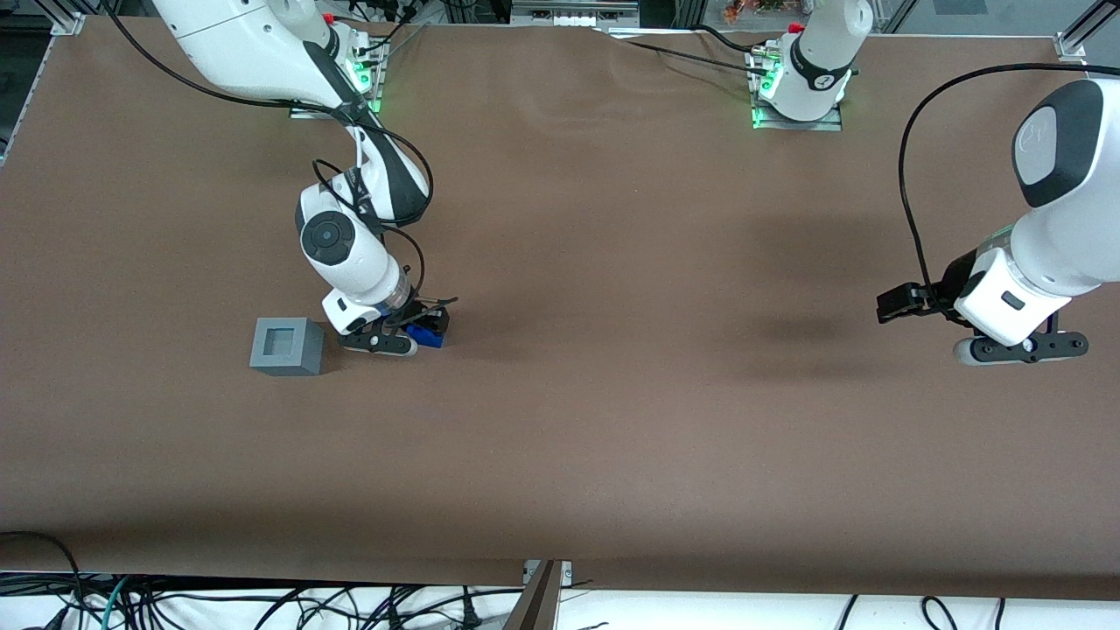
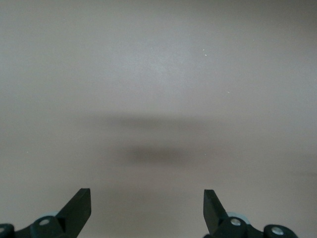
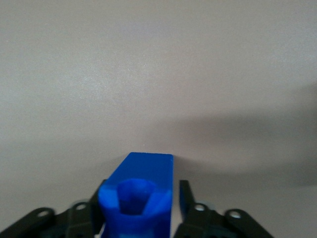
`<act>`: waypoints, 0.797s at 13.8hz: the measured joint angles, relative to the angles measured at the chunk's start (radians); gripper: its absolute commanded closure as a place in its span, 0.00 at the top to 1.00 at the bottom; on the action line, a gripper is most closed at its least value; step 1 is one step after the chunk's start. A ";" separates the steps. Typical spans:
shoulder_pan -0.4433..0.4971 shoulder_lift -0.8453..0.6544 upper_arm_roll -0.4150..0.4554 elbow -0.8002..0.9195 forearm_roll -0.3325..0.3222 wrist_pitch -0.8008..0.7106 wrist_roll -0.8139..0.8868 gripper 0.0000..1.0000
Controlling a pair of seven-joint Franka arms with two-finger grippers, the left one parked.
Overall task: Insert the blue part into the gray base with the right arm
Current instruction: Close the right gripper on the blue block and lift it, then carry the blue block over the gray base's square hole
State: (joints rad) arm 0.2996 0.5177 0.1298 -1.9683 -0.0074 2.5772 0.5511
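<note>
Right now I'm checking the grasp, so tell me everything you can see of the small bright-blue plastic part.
The small bright-blue plastic part looks glossy and moulded: a flat rectangular body with a rounded, hollow socket at one end. It sits low at the brown table, between the fingers of the right arm's black gripper, which flank it closely on both sides. It lies beside the light-gray cube base, apart from it, not in its recess.

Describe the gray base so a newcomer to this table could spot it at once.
On the brown table, look toward the working arm's end, where the right arm's gripper sits at the blue part. Beside them stands the gray base, the only light-gray cube, with a square recess in its top.
</note>
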 measured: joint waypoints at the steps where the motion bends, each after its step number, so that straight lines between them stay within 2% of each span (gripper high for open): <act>1: 0.000 -0.001 0.000 0.000 0.000 -0.001 0.000 0.31; 3: 0.000 -0.010 -0.002 0.012 -0.014 -0.044 0.000 0.30; 6: 0.000 -0.056 -0.035 0.083 -0.065 -0.220 -0.035 0.30; 9: -0.002 -0.140 -0.128 0.106 -0.068 -0.360 -0.207 0.30; 11: -0.007 -0.172 -0.205 0.106 -0.068 -0.395 -0.334 0.30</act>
State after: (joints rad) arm 0.2931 0.3456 -0.0755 -1.8626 -0.0752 2.1820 0.2173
